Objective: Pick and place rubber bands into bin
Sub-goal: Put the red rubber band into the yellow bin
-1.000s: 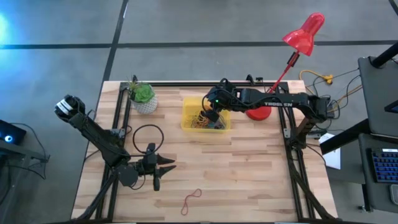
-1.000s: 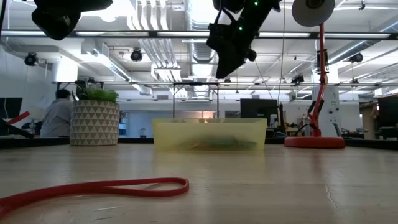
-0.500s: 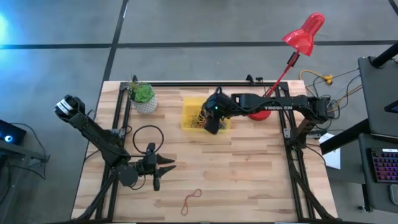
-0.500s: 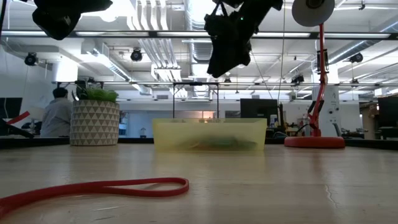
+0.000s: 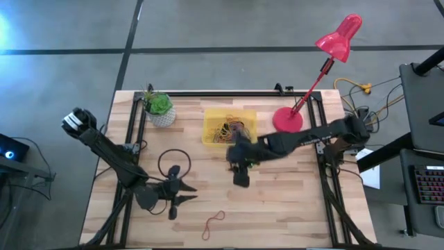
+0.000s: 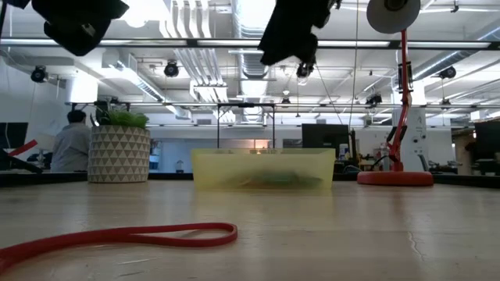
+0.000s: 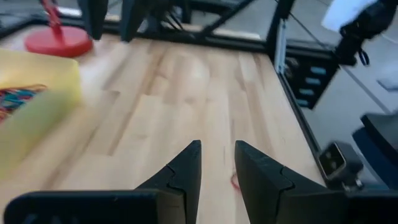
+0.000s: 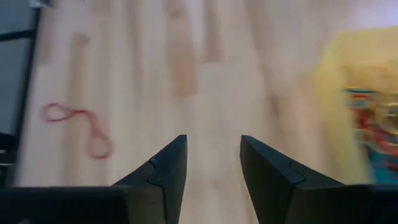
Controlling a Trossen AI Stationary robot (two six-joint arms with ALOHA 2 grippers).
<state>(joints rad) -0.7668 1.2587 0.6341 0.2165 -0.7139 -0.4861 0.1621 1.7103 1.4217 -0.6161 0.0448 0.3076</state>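
Note:
One red rubber band (image 5: 214, 221) lies flat on the table near its near edge; it also shows as the red rubber band (image 6: 117, 236) in the low view and the red rubber band (image 8: 78, 123) in the right wrist view. Several coloured bands (image 5: 231, 130) lie in the yellow bin (image 5: 208, 132), which stands on the table's far half. My right gripper (image 5: 241, 179) is open and hangs over bare wood just on the near side of the bin. My left gripper (image 5: 182, 198) is open, left of the red band and above the table.
A black cable loop (image 5: 173, 161) lies by the left arm. A white plant pot (image 5: 161, 111) stands left of the bin, and a red lamp base (image 5: 287, 119) stands to its right. Bare wood stretches between the bin and the red band.
My right gripper has swung from above the bin toward the table's near edge and now hangs over bare wood, higher in the low view. My left gripper has shifted a little toward the near edge. The red band has stayed where it was.

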